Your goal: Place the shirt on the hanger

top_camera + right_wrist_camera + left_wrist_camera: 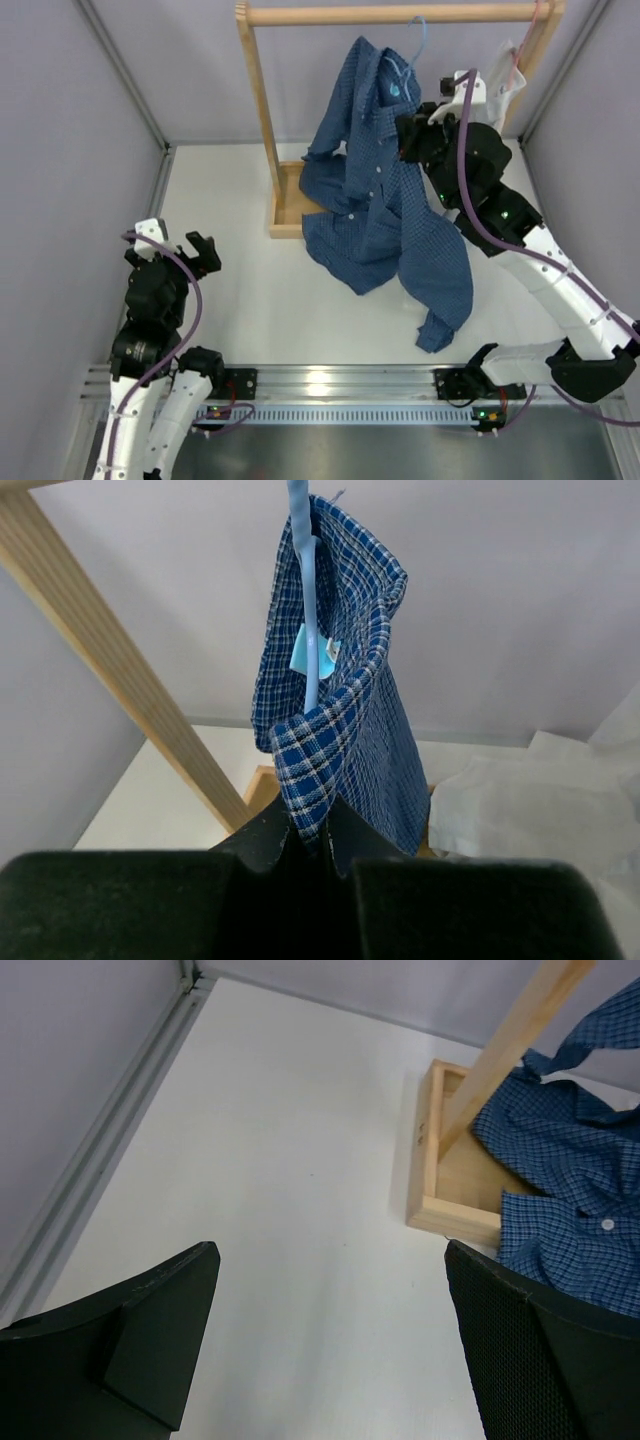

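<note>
Above the bench (250, 300), at twelve o'clock in our overhead view, the shirt (385, 210) hangs on the hanger (415, 45) beneath the wooden rack (258, 100), its tails trailing onto the bench. We see the right pincer (408, 138) clenched on cloth near the collar; the left pincer (203, 252) sits released at eight o'clock.

Our left wrist view shows the left pincer (330, 1260) spread wide, with the rack base (440, 1160) and shirt (570, 1180) at two o'clock.

Our right wrist view shows the right pincer (310, 835) grasping the collar's edge, with the hanger (305, 580) rising at twelve o'clock.
</note>
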Tool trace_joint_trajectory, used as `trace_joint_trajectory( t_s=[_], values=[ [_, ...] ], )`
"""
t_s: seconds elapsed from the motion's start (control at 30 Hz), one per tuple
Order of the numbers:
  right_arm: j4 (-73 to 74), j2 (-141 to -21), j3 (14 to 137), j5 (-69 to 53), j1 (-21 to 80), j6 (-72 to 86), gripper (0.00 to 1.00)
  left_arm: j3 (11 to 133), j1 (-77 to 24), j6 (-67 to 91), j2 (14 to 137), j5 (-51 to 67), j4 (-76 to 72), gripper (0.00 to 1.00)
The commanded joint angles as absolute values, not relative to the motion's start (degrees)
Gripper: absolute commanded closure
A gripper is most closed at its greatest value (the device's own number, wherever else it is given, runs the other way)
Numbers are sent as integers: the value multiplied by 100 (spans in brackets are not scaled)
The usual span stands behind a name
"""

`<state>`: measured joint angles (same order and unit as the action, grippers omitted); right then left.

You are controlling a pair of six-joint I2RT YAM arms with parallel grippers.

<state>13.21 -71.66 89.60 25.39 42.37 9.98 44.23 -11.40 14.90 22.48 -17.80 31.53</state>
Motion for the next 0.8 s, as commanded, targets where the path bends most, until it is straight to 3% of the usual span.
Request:
trace_joint_trajectory(
  t_s=[0.0, 0.3, 0.77],
  values=[
    [1994, -7600, 9989, 3154, 4377, 1292, 100, 4403, -713, 1591, 2461, -1407, 3006, 2],
    [3366, -9305, 12531, 3014, 4517, 1204, 100, 4368, -677, 1573, 2426, -1301, 3006, 2],
    [3296, -11091, 14423, 3647, 5010, 932, 100, 4359, -677, 1600, 2461, -1275, 3006, 2]
  ],
)
